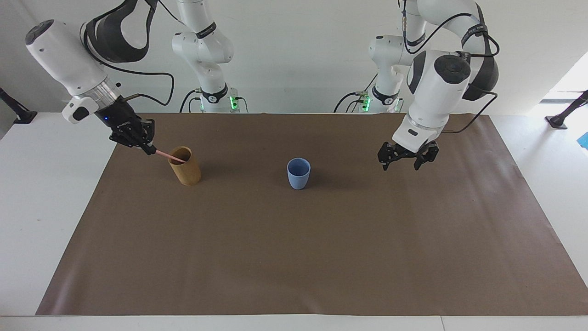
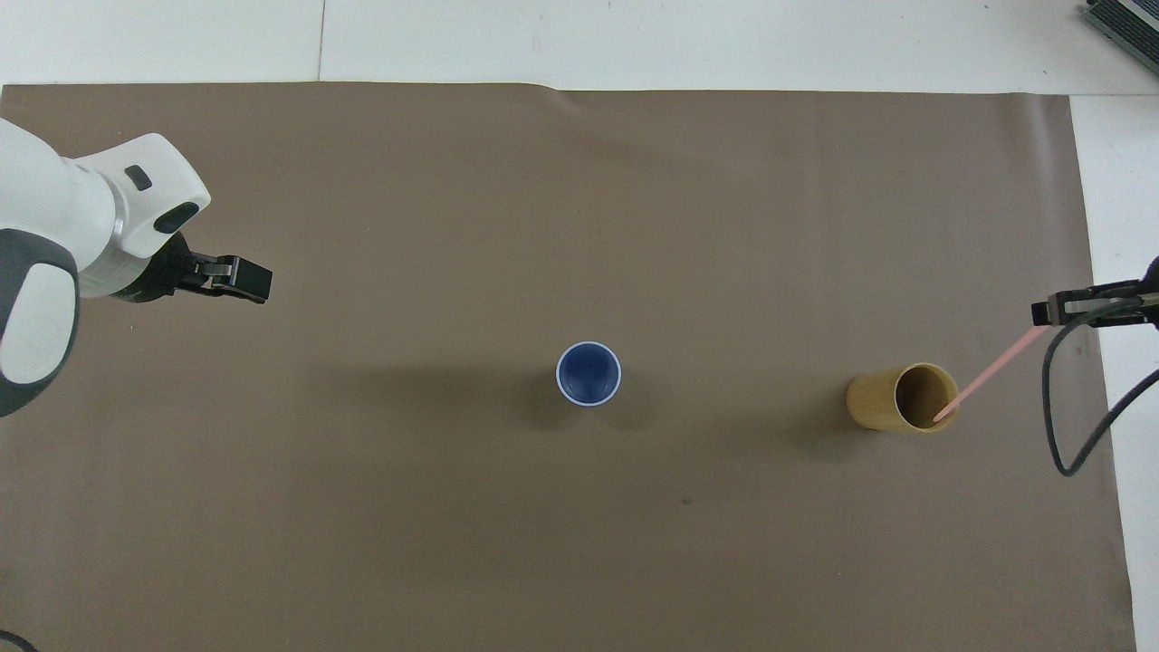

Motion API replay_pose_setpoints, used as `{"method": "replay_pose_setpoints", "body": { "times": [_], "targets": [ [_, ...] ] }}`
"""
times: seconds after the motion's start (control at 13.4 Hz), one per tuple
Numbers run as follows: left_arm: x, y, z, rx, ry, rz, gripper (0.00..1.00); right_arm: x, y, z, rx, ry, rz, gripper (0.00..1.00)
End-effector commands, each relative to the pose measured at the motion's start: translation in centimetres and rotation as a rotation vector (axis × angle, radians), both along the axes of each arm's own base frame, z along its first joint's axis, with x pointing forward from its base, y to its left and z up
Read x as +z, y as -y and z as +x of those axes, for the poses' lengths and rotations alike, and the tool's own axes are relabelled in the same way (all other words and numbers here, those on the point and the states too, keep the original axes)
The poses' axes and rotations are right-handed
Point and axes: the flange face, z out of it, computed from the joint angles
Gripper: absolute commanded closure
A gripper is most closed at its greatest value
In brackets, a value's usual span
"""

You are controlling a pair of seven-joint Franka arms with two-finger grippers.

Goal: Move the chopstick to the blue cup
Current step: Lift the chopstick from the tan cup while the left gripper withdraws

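Note:
The blue cup (image 1: 298,174) stands upright and empty mid-mat; it also shows in the overhead view (image 2: 589,373). A pale pink chopstick (image 1: 167,156) slants with its lower tip at the rim of the tan wooden cup (image 1: 184,166). My right gripper (image 1: 148,149) is shut on the chopstick's upper end, raised beside the tan cup toward the right arm's end of the table. In the overhead view the chopstick (image 2: 991,371) runs from the right gripper (image 2: 1050,311) to the tan cup (image 2: 904,398). My left gripper (image 1: 405,159) is open and empty over bare mat, toward the left arm's end from the blue cup; it shows in the overhead view too (image 2: 243,277).
A brown mat (image 1: 294,257) covers most of the white table. The two cups stand apart on its robot-side half. A dark object (image 2: 1127,23) lies at the table's corner farthest from the robots, at the right arm's end.

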Motion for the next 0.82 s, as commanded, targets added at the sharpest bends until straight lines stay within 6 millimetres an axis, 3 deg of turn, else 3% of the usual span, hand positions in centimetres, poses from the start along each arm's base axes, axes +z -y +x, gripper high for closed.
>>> {"method": "replay_pose_setpoints", "body": {
  "times": [0.0,0.15,0.45,0.6,0.75],
  "targets": [
    [0.9,-2.5,-1.0,-0.035,-0.011,0.013,0.0,1.4,-2.5,0.6,-0.144,-0.038,-0.009,1.0],
    [2.6,-3.2,-1.5,-0.032,0.007,0.012,0.0,1.4,-6.3,0.7,-0.269,-0.058,0.009,1.0],
    [6.7,-4.6,-2.6,-0.034,-0.007,0.014,0.0,1.7,-11.4,0.9,-0.587,-0.086,0.159,1.0],
    [9.4,-4.5,-3.3,-0.035,-0.022,0.017,0.0,2.0,-14.9,1.1,-0.701,-0.067,0.204,1.0],
    [9.7,-4.1,-3.7,-0.031,-0.027,0.012,0.0,1.6,-18.4,1.4,-0.777,-0.056,0.233,1.0]
  ]
}}
